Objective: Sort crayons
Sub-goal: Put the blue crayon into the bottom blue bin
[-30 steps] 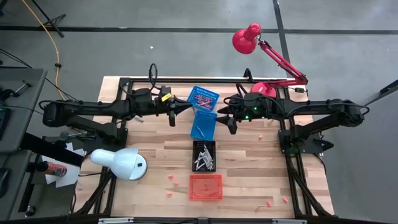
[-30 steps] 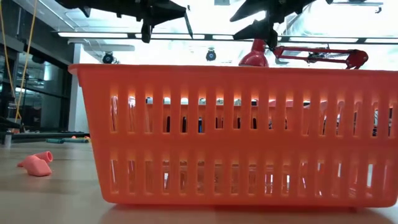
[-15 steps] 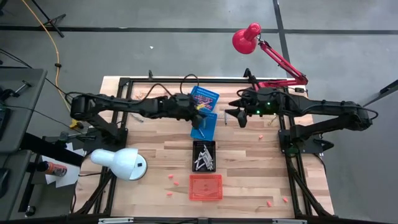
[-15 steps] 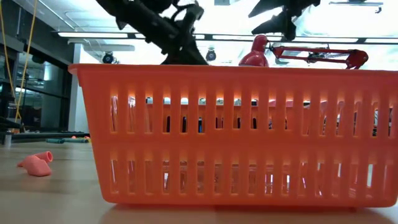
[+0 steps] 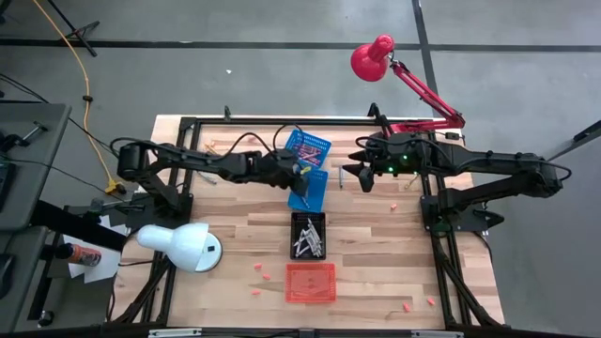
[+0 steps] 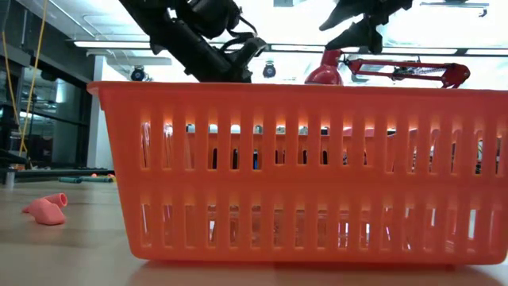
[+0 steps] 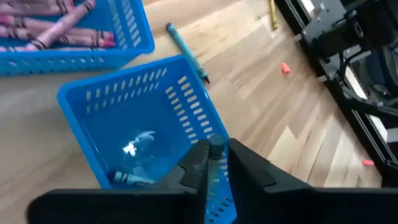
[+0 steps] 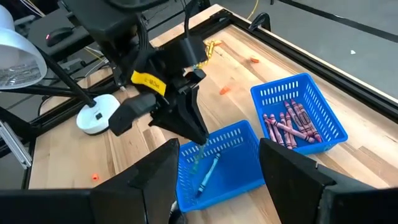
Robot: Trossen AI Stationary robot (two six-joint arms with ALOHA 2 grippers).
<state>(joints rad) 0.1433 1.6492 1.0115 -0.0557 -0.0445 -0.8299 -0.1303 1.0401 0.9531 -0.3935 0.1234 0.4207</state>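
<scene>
1. While reaching over the near blue basket point(image 5: 308, 188), left pincer point(image 7: 213, 163) is starting to open, tip just above the basket's inside.
2. Below it: one blue-green crayon point(image 8: 207, 174) already in that basket.
3. Pink crayons point(image 8: 287, 122) fill the far blue basket point(image 8: 325, 118) beyond the pincer.
4. Right pincer point(image 8: 217, 180): spread wide, holding nothing, hovering beside the baskets above the surface point(image 5: 376, 235).

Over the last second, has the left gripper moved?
Yes. The left gripper has moved right, from beside the far blue basket to over the near blue basket.
</scene>
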